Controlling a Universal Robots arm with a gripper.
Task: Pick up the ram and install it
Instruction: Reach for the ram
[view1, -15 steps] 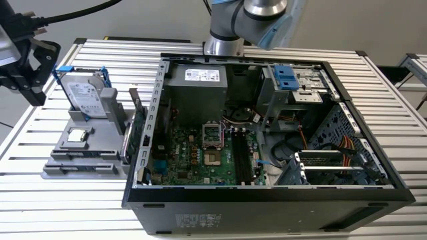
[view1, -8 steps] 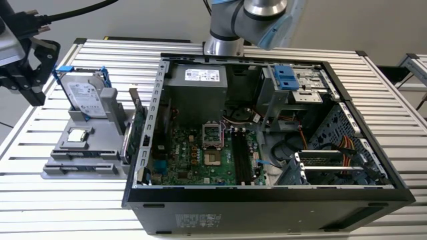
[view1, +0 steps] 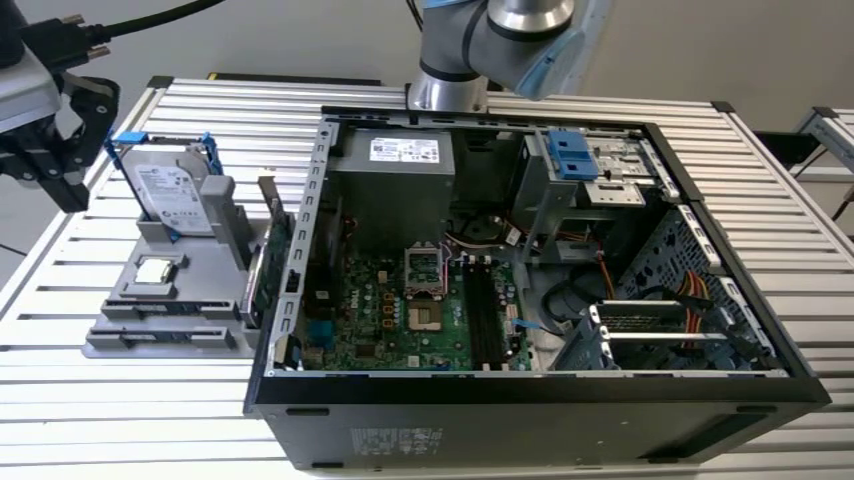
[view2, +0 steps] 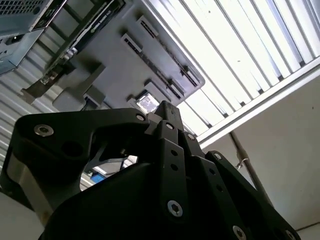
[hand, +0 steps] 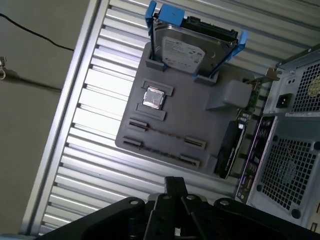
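1. Overhead, in the first wrist view, the gripper (hand: 175, 183) hangs above the grey parts tray (hand: 200, 117) on the slatted table (hand: 95, 105). The ram (hand: 165, 133) appears as a thin dark line standing on edge between small end brackets. It lies between the square CPU chip (hand: 153, 98) and the tray edge nearest the gripper, and is too slim to read further. The hard drive (hand: 192, 47) stands at the tray's far end. An expansion card (hand: 229, 147) stands along the side next to the computer case (hand: 292, 150).

2. In the second wrist view, the gripper (view2: 167, 107) shows its black linkages in the foreground, with the tray (view2: 130, 70) and CPU chip (view2: 148, 103) beyond. The gripper is closed, and no stick shows at its tip.

3. In the exterior view, the gripper (view1: 60, 165) sits at the upper left of the frame, just off the tray (view1: 134, 345). The case (view1: 534, 425) lies open to the exterior view's right, with the motherboard (view1: 387, 310) and its long memory slots (view1: 487, 320) exposed.

4. The step in hand looks like the approach to the stick. A good pick likely means closing the jaws across its thin faces at mid-length. The lift should go straight up out of the brackets, clear of the chip and the card.
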